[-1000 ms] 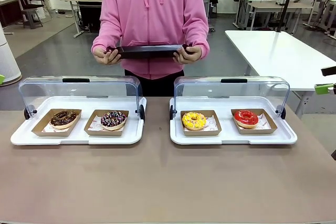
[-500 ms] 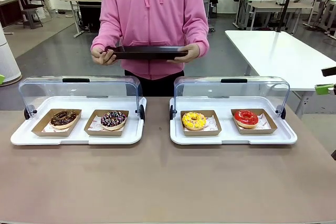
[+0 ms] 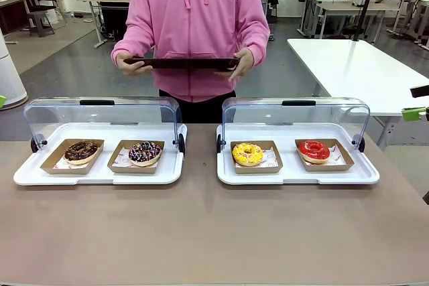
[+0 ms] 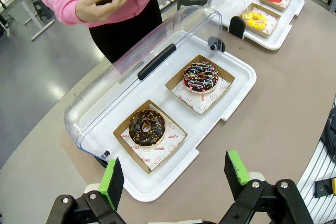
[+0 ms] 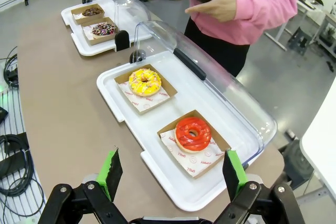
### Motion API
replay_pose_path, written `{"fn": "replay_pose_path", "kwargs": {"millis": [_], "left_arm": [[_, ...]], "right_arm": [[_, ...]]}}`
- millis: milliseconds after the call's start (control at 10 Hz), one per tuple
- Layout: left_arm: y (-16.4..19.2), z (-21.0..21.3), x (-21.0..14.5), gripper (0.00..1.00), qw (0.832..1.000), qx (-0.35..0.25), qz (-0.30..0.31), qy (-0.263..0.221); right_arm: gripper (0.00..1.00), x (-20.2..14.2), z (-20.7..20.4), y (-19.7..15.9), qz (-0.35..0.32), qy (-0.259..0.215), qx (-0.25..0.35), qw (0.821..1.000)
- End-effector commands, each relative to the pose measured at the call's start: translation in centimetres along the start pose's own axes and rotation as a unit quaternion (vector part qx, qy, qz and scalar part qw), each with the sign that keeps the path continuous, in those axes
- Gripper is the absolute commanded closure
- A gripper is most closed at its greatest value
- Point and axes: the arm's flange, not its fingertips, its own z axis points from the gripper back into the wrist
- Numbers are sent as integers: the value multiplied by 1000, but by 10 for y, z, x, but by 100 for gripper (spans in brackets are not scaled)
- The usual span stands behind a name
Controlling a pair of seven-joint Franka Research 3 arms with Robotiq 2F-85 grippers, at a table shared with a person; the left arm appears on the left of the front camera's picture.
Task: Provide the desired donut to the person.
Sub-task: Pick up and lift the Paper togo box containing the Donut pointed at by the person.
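My left fingers (image 4: pixel 112 179) and right fingers (image 5: pixel 110 174) hang spread, holding nothing. 4 donuts (image 3: pixel 248 154) sit in cardboard trays (image 3: pixel 257 167) under raised lids (image 3: pixel 295 115) on the surface (image 3: pixel 201 232). I can't tell which the person (image 3: pixel 194 18) wants. They look light, soft and sticky-glazed, so I'd pinch a stiff tray edge, never the icing.

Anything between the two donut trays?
No, just a bare strip of table between the left tray and right tray, seen in the front view.
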Motion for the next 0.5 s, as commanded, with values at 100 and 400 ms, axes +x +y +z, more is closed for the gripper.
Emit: {"fn": "replay_pose_path", "kwargs": {"millis": [100, 400], "left_arm": [[0, 0, -1, 0, 1000, 0, 1, 2], [0, 0, -1, 0, 1000, 0, 1, 2]], "right_arm": [[0, 0, -2, -2, -1, -10, 4, 1000], [0, 0, -2, -2, -1, -10, 4, 1000]]}}
